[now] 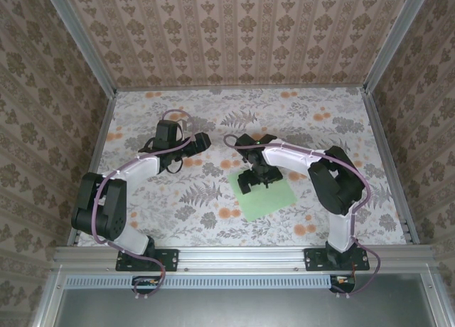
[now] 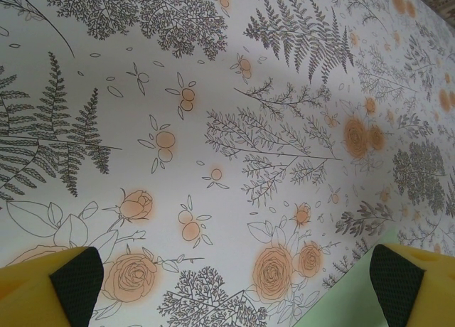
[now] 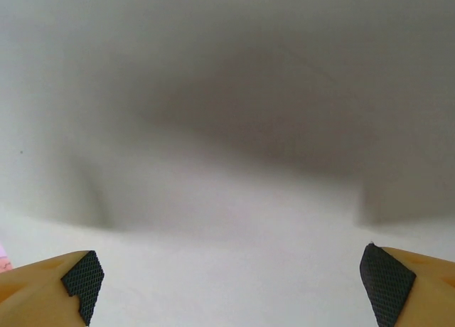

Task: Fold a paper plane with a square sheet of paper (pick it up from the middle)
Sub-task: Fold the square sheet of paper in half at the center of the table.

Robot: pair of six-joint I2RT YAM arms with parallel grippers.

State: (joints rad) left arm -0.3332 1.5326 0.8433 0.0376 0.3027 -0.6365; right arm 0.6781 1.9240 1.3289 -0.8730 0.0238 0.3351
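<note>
1. Square sheet of paper: lies flat and unfolded on the table, right of centre, on the floral tablecloth, turned corner-first toward the near edge.
2. Right gripper: hangs over the far-left part of the sheet, jaws released and spread wide, nothing between them.
3. From the right wrist: same gripper, black pads far apart at the bottom corners, plain pale sheet close beneath, crossed by a soft grey shadow. Contact between pads and paper: cannot tell.
4. Left gripper: sits over bare tablecloth to the left of the sheet, apart from it, jaws likewise released, holding nothing.
5. From the left wrist: gripper spread wide above the ferns and orange roses of the tablecloth, with a pale green corner of the sheet at the lower right, just inside the right-hand fingertip.
</note>
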